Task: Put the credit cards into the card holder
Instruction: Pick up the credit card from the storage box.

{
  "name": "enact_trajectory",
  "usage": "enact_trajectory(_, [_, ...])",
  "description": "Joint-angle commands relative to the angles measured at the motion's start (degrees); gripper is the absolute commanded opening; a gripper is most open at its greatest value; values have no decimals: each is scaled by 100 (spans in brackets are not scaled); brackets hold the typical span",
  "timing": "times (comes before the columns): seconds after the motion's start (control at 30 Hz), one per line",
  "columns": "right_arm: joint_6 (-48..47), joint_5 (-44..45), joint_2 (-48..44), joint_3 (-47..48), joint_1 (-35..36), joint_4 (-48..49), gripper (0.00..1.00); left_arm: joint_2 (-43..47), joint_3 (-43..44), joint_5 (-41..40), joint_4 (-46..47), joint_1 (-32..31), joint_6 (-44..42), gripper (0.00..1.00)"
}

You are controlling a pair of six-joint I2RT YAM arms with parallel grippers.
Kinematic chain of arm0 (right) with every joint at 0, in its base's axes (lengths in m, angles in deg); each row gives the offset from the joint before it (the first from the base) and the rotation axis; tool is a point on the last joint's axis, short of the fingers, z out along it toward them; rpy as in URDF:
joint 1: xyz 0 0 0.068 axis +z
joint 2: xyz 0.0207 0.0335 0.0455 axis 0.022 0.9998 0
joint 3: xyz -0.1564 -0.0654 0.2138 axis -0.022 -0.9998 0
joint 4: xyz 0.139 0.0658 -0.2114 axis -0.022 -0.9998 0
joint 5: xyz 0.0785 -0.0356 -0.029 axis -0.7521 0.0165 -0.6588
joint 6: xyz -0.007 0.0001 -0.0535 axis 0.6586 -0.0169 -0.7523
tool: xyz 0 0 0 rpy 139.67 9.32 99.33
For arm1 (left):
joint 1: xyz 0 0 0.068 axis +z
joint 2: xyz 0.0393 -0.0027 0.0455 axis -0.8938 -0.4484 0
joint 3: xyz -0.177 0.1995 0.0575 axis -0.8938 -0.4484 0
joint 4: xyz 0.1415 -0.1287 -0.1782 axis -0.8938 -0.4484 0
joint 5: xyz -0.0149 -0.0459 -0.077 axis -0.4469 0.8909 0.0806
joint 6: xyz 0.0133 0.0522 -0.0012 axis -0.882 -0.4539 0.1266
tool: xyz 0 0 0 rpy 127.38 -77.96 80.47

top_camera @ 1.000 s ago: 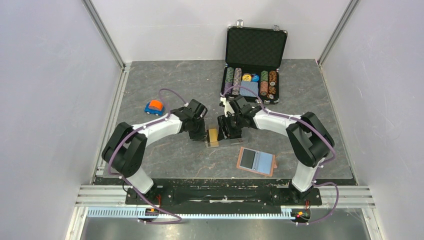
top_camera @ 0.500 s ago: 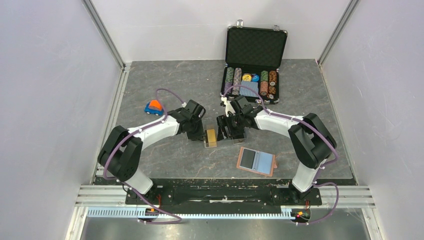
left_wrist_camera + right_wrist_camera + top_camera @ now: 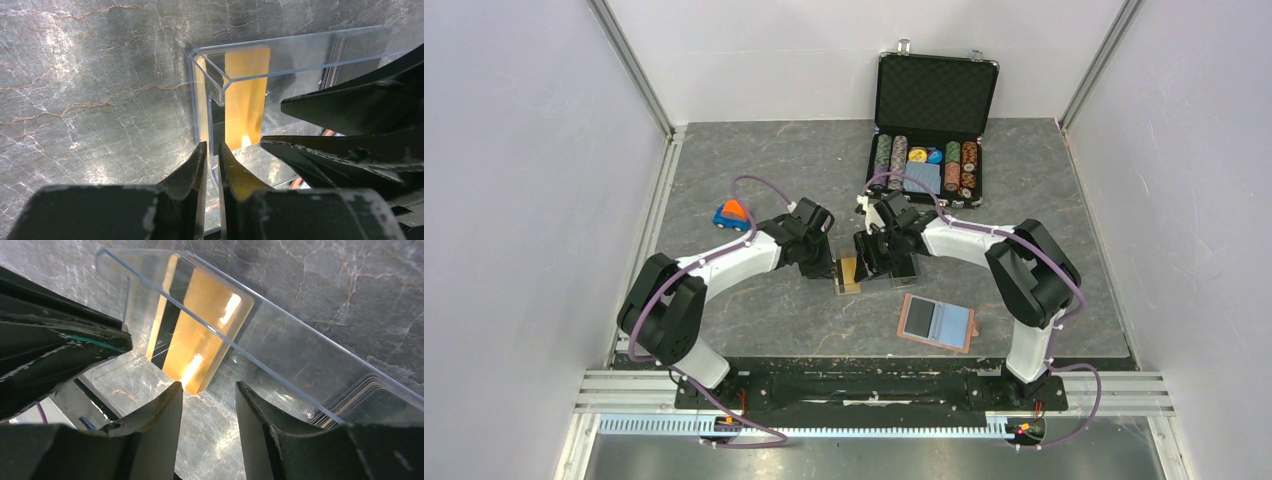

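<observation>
Edging leftward, my right hand (image 3: 209,390) is hovering apart beside gold-orange plastic cards (image 3: 200,325) inside the clear plastic box (image 3: 310,45); my left hand (image 3: 212,150) is clamping its wall steady.

Lab: white-walled, aluminium-framed test enclosure (image 3: 524,200)

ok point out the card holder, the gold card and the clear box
card holder (image 3: 954,322), top view, its blue inside
gold card (image 3: 245,95), left wrist view, middle of its face
clear box (image 3: 310,362), right wrist view, its long wall
</observation>
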State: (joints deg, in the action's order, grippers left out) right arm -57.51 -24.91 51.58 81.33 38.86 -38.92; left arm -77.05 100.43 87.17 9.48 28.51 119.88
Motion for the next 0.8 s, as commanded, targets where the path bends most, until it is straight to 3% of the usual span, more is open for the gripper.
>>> enact_trajectory(0.0, [15,75,91,251,63,14,46,-3,115,-160,174,29,-1,20])
enact_trajectory(0.37, [42,159,160,317,87,-39,36,-642,488,-127,121,117,-293,19])
enact_trajectory(0.43, [40,179,182,365,91,-58,35,-692,527,-165,94,116,-329,16])
enact_trajectory(0.53, [42,161,250,429,106,-75,34,-691,522,-157,95,112,-334,3])
enact_trajectory(0.77, [131,87,529,549,155,-67,34,-552,346,0,215,118,-229,2])
